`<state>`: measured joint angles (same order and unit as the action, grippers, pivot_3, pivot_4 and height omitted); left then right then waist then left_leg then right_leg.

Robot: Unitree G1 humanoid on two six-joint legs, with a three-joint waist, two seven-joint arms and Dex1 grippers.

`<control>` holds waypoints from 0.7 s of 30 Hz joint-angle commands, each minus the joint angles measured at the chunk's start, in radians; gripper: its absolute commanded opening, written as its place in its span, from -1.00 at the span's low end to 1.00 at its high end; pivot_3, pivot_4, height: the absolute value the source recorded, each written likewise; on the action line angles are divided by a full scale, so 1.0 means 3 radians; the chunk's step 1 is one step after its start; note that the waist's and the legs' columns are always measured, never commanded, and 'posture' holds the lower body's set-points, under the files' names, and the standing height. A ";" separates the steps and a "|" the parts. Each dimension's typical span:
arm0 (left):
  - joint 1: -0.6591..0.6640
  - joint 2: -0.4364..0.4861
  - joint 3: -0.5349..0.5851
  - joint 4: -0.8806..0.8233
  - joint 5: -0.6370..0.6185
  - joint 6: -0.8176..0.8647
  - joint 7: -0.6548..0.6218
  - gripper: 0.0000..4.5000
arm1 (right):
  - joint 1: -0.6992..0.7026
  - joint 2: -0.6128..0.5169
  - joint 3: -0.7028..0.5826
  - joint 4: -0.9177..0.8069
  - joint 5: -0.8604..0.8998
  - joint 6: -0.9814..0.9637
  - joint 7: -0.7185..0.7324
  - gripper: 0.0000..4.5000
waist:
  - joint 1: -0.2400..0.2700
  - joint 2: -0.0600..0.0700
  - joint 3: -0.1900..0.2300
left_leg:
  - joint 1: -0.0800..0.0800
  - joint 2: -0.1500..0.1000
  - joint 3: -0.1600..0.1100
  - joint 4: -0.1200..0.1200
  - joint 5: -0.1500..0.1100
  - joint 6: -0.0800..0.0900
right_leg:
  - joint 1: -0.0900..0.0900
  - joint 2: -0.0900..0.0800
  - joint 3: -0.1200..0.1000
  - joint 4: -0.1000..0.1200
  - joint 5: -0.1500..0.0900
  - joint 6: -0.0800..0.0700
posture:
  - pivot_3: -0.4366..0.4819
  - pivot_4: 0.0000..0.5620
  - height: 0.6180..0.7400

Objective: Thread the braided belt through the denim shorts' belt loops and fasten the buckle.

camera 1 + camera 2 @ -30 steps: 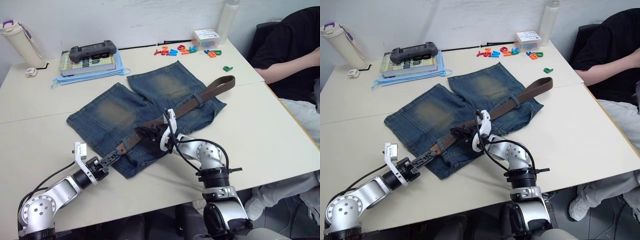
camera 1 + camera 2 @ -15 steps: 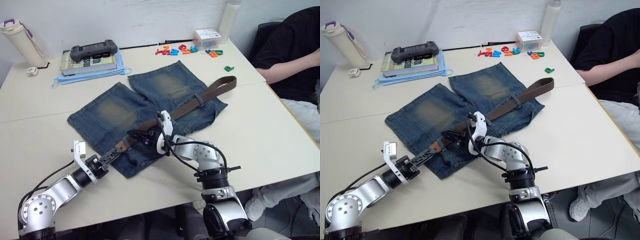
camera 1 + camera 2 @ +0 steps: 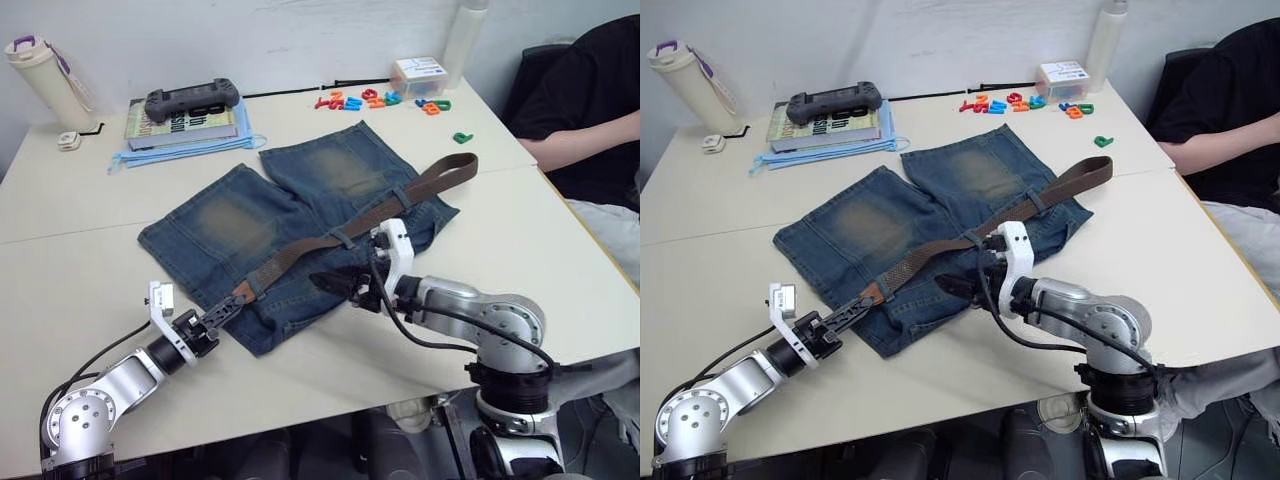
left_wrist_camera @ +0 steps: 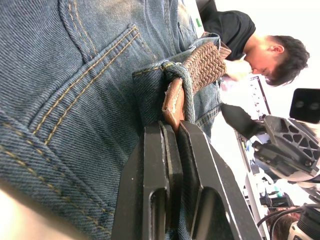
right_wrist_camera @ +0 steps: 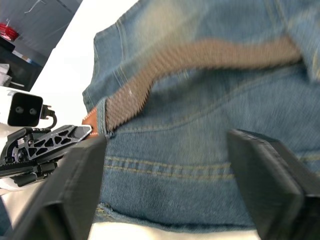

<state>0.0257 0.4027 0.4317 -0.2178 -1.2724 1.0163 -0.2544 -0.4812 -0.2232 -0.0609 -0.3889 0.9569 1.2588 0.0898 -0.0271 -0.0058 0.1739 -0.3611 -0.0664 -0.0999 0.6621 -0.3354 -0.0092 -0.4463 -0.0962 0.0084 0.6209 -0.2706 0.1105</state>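
on the white worktop (image 3: 90,270), my left claw (image 3: 228,312) pinches the tan tip of the braided belt (image 3: 300,250) at a belt loop (image 4: 175,82) on the denim shorts (image 3: 240,225), while my right claw (image 3: 335,283) hovers wide open above the waistband.

Braided belt (image 3: 330,243): tan tip goes under a belt loop (image 4: 172,82) at the waistband edge of the denim shorts (image 3: 240,225), end hidden betw. left gripper (image 4: 170,131) fingers. Buckle can't be made out. Belt blurred in right wrist view. Person (image 3: 590,100) beside the worktop (image 3: 80,270) cut off by pic edge. Small coloured bits (image 3: 380,98) beyond the shorts too small to tell.
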 commanded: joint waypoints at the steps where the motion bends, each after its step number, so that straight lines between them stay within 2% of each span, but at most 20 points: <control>1: 0.0023 0.0009 0.0049 -0.0040 -0.0075 -0.0049 -0.0024 -1.00 | 0.0045 -0.0024 0.0088 -0.0265 -0.0062 -0.0157 0.0090 -0.01 | 0.0000 0.0000 0.0000 | 0.0000 0.0000 0.0000 0.0000 0.0000 0.0000 | 0.0000 0.0000 0.0000 -0.0001 0.0000 0.0000 | -0.05 -0.47 0.55; 6: 0.0008 0.0025 0.0047 -0.0039 -0.0079 -0.0041 -0.0026 -1.00 | 0.0161 -0.0346 0.0614 -0.0277 -0.0774 -0.0628 0.0218 -0.99 | 0.0009 -0.0001 0.0000 | -0.0001 -0.0002 0.0000 0.0000 0.0000 0.0001 | 0.0001 -0.0002 -0.0001 -0.0003 0.0000 0.0000 | -0.05 -0.47 0.55; 12: 0.0041 0.0056 0.0072 -0.0074 -0.0112 -0.0021 -0.0032 -1.00 | 0.0175 -0.0479 0.1167 0.0105 -0.1511 -0.1116 0.0262 -0.99 | 0.0001 -0.0002 0.0001 | -0.0001 -0.0002 0.0000 0.0000 0.0000 0.0000 | 0.0001 -0.0001 -0.0002 -0.0003 0.0000 0.0000 | -0.05 -0.47 0.55; 17: 0.0139 0.0151 0.0171 -0.0130 -0.0170 -0.0012 -0.0047 -1.00 | 0.0181 -0.0343 0.1295 0.0381 -0.1767 -0.1233 0.0292 -0.99 | 0.0000 -0.0004 0.0000 | 0.0000 -0.0002 0.0000 0.0000 0.0000 0.0000 | 0.0002 0.0000 -0.0001 -0.0003 0.0000 0.0000 | -0.05 -0.47 0.55; 21: 0.0448 0.0411 0.0381 -0.0068 -0.0106 -0.0013 -0.0245 -1.00 | 0.0235 -0.0262 0.1299 0.0460 -0.1885 -0.1174 0.0305 -0.99 | -0.0012 -0.0007 -0.0002 | 0.0005 0.0002 0.0001 0.0000 -0.0001 -0.0003 | 0.0005 0.0003 -0.0001 -0.0003 -0.0001 -0.0001 | -0.05 -0.47 0.55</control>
<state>0.1276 0.4979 0.4805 -0.2257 -1.2965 1.0221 -0.2933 -0.4278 -0.3053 0.3114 -0.2863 0.4204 0.8877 0.1841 -0.0309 -0.0078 0.1732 -0.3591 -0.0653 -0.0997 0.6620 -0.3359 -0.0102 -0.4446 -0.0950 0.0082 0.6200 -0.2710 0.1099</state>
